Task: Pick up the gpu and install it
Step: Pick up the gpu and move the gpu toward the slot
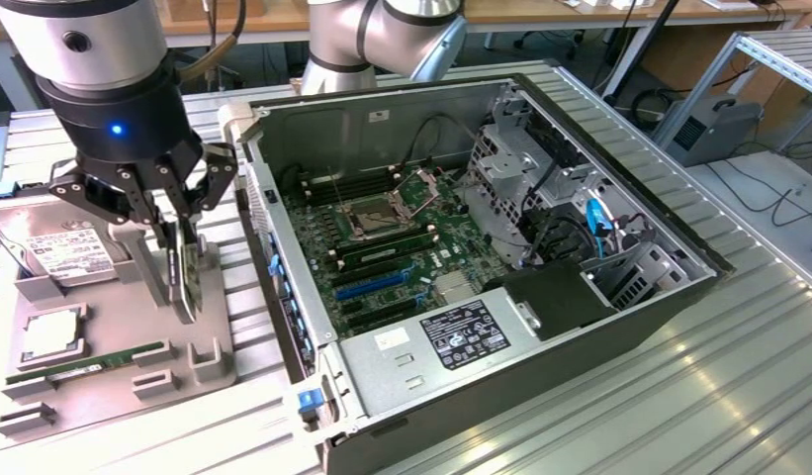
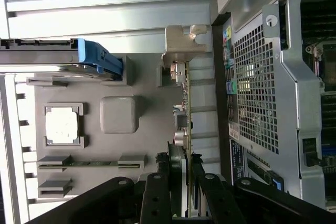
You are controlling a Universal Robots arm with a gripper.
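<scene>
While the gripper (image 1: 181,226) hangs over the grey tray (image 1: 208,361), its fingers (image 2: 157,192) are closed from both sides on the gpu (image 1: 185,282), pinching the thin card between them. The gpu stands upright on its long edge at the edge of the tray that faces the computer case (image 1: 511,247). I cannot tell whether its lower edge sits in the tray's slot or is just above it.

In the wrist view the gripper (image 2: 182,174) holds one end of the gpu (image 2: 182,103), and the rest of the card runs along the tray (image 2: 147,145) edge, just beside the perforated wall of the case (image 2: 257,93).

Other parts lie on the same tray, well apart from the card. The hard drive (image 1: 56,252) with a white label is at the corner away from the case. The processor (image 1: 49,336) sits in a square pocket near the opposite edge, and the green memory stick (image 1: 96,359) lies just beside it. The case lies open on the metal table (image 1: 722,396), a little apart from the tray's side.
</scene>
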